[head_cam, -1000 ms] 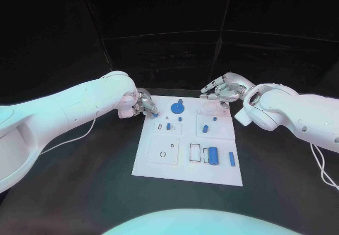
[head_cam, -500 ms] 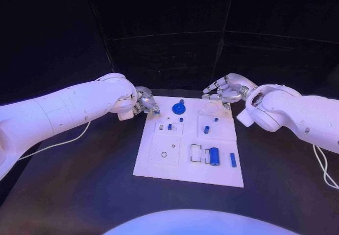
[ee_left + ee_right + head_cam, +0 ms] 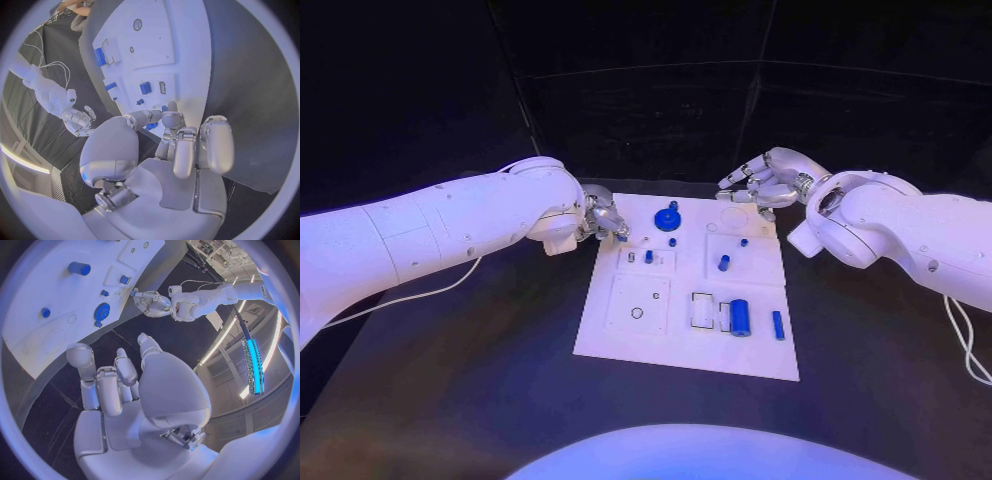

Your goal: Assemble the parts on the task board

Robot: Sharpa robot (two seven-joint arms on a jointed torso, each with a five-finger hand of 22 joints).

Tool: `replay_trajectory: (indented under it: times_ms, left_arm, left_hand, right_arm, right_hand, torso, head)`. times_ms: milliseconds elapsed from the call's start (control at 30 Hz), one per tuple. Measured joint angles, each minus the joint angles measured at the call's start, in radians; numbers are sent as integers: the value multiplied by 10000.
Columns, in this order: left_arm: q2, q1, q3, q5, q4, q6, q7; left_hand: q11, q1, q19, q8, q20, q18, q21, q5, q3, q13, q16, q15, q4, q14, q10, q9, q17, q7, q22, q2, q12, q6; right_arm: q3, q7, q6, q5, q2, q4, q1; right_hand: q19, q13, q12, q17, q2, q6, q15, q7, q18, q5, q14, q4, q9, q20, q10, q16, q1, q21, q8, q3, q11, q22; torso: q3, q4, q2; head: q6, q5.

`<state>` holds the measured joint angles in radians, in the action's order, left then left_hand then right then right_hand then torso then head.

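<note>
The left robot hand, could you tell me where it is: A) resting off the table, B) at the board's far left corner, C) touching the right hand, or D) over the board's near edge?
B: the left robot hand sits at the far left corner of the board.

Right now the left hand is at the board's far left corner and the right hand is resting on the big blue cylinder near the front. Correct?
Not quite. The left hand is at the task board's far left corner, but the right hand hovers past the far right corner, well away from the blue cylinder. The head view shows it.
</note>
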<state>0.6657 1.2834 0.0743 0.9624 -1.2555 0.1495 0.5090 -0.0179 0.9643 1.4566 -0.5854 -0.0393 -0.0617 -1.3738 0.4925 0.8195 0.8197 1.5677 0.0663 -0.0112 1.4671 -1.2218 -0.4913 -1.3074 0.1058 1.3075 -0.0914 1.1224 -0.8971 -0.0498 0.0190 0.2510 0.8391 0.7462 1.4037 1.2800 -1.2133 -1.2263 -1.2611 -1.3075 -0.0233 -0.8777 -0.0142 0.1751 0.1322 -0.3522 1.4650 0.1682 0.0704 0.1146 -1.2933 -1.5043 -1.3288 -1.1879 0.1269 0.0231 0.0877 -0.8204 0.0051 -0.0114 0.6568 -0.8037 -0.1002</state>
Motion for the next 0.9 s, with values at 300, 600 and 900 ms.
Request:
replay_trajectory:
  times_ms: [300, 600, 900]
  left_arm:
    - [-16, -13, 231, -81, -255, -203, 461]
    - [-155, -19, 281, -150, -315, -289, 679]
    - [-294, -21, 287, -186, -329, -347, 770]
  left_hand:
    - [90, -153, 19, -184, 19, -1, -62, -47, -136, 26, 0, 53, -136, -18, -120, -83, 0, -93, 0, -58, 0, -93]
    - [107, -164, 34, -238, 35, -1, -62, -51, -193, 30, 0, 53, -193, -18, -203, -139, 0, -148, 0, -68, 0, -147]
    - [107, -156, 34, -356, 34, -1, -62, -86, -304, 64, 0, 79, -303, 8, -210, -195, 0, -148, 0, -60, 46, -147]
  right_arm:
    - [-2, 1, -5, 0, -22, -22, 0]
    - [-3, 4, -14, 0, -33, -28, 0]
    - [-4, 5, -23, 0, -51, -35, 0]
  right_hand:
    - [0, 0, 0, 1, 0, 0, 0, 0, 0, 0, 0, 0, 0, 0, 0, 0, 0, 0, 0, 0, 0, 0]
    - [0, 0, 0, 1, 0, 0, 0, 0, 1, -39, 0, 0, 0, 0, 0, 0, 0, 0, 0, 0, 0, 0]
    - [0, 1, 0, 1, 0, 0, 0, 0, 0, -39, 0, 0, 0, 0, 0, 0, 0, 0, 0, 0, 0, 0]
  torso:
    - [1, 12, 10]
    - [-5, 16, 18]
    - [-12, 22, 20]
  head:
    - [-57, -19]
    - [-103, -4]
    - [-147, 22]
